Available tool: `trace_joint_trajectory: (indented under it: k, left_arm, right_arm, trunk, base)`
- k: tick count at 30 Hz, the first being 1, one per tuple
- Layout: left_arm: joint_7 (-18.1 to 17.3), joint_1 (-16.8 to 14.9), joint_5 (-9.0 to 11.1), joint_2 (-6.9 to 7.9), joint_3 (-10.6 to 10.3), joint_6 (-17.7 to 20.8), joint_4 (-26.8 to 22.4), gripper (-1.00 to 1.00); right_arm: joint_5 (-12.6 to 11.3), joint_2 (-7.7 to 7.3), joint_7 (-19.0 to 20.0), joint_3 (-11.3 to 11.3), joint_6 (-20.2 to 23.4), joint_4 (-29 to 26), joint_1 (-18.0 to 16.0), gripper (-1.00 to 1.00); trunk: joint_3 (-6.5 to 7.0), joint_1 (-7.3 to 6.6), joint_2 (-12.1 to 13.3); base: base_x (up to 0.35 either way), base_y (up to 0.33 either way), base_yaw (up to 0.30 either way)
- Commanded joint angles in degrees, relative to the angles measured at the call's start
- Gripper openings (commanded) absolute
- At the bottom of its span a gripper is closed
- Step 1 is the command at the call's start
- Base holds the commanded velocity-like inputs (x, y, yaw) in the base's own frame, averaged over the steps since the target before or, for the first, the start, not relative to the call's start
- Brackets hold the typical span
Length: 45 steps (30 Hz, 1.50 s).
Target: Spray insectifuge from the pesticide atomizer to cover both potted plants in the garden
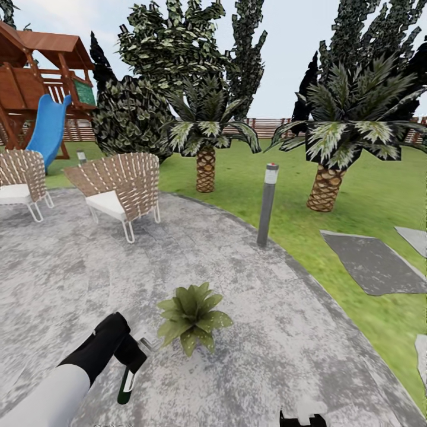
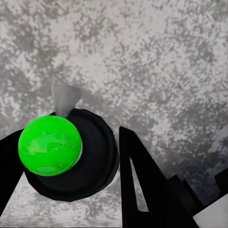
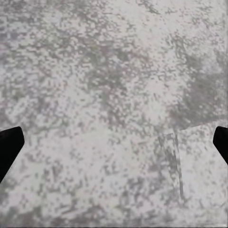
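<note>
while your left gripper point(image 1: 131, 363) hangs low over the patio point(image 1: 284, 332), its black fingers point(image 2: 142, 180) are clamped on the pesticide atomizer point(image 1: 126, 384), which points bottom-down toward the stone in the head view. from the left wrist camera you look along the bottle's length: a bright green round end point(image 2: 47, 145) sits in a dark body between the fingers, and a pale grey nozzle piece point(image 2: 65, 99) pokes out past it over the mottled stone. your right gripper point(image 1: 302, 418) is cut off at the lower edge of the head view, so only a white and black part shows there; in the right wrist view its two black fingertips point(image 3: 9, 147) sit at opposite edges with bare grey stone between them, so the jaws stand wide apart and hold nothing. the atomizer's label is hard to make out; you can see a dark green-black body with a pale strip near the fingers. one potted plant point(image 1: 191, 316), a low rosette of broad pointed green leaves, sits on the patio just beside the left gripper, on its right, apart from the bottle; its pot is hidden under the leaves. farther back stand two woven chairs point(image 1: 118, 190), a grey bollard light point(image 1: 267, 204) at the patio's edge, and two palms point(image 1: 206, 142) on the lawn point(image 1: 367, 196).
</note>
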Motion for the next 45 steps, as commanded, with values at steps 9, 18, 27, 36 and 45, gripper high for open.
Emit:
trace_joint_trajectory:
  k: [9, 18, 27, 36, 45]
  left_arm:
    - [-0.5, 0.0, -0.3, 0.1, -0.1, 0.2, -0.1, -1.0]
    - [-0.5, 0.0, 0.1, -0.05, -0.1, 0.2, -0.2, -1.0]
    - [-1.0, -0.4, 0.2, -0.57, -0.3, 0.6, -0.2, -1.0]
    - [-8.9, -6.5, -2.3, -0.2, -2.8, 10.2, 0.1, -1.0]
    - [-22.9, -8.0, -13.7, -0.51, -6.0, 11.0, 1.0, -1.0]
  right_arm:
    - [-0.5, -0.06, -0.1, 0.5, -0.2, 0.1, 0.0, 1.0]
    - [-0.6, 0.02, -0.1, 0.5, -0.2, 0.0, 0.0, 1.0]
    - [-0.6, -0.06, -0.2, 0.4, -0.2, 0.0, 0.0, 1.0]
    - [-0.6, -0.48, -0.2, 0.4, -0.2, 0.0, 0.0, 1.0]
    - [-0.6, -0.5, -0.2, 0.4, -0.2, 0.0, 0.0, 1.0]
  trunk:
    - [-0.06, -0.04, 0.0]
    - [-0.06, -0.04, 0.0]
    - [-0.06, -0.04, 0.0]
    - [-0.06, -0.04, 0.0]
    - [-0.06, -0.04, 0.0]
  base:
    - [-0.157, 0.258, -0.005]
    - [-0.003, 0.302, -0.022]
    - [0.0, 0.123, -0.246]
    - [0.0, 0.001, -0.262]
    - [0.0, 0.011, -0.208]
